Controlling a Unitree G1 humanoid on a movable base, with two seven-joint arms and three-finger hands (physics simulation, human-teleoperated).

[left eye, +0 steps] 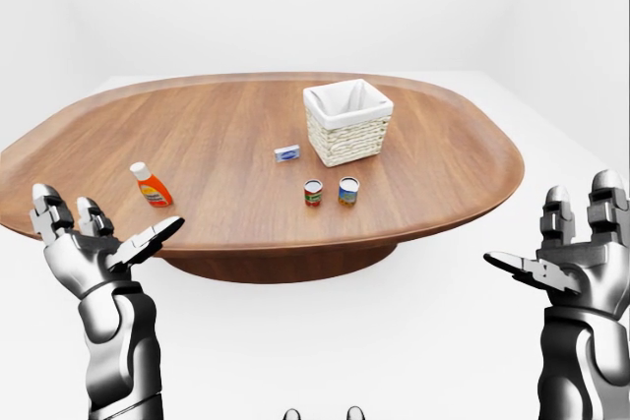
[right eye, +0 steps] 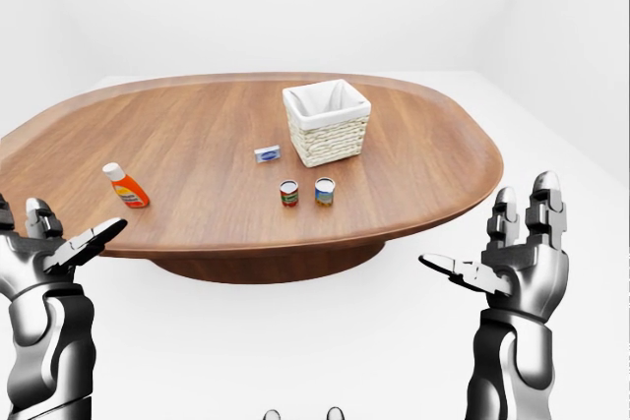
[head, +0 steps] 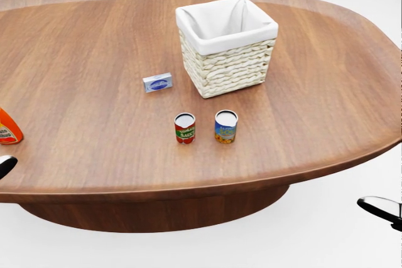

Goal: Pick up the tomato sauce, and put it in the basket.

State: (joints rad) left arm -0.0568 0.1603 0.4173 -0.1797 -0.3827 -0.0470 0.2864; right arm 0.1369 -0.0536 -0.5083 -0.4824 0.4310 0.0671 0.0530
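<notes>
Standing short of the table (left eye: 443, 194), both hands are raised empty, fingers spread. The tomato sauce can (head: 184, 128) sits just beside a blue can (head: 225, 126), near the basket (head: 226, 45); a careless reach could grab or topple the wrong one.

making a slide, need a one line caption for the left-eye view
Open left hand and right hand raised short of an oval wooden table holding a white-lined wicker basket, two cans and an orange sauce bottle.

basket (head: 227, 67) cream weave, white liner | table (head: 94, 42) brown woodgrain | tomato sauce (head: 183, 128) red, label possibly green
</notes>
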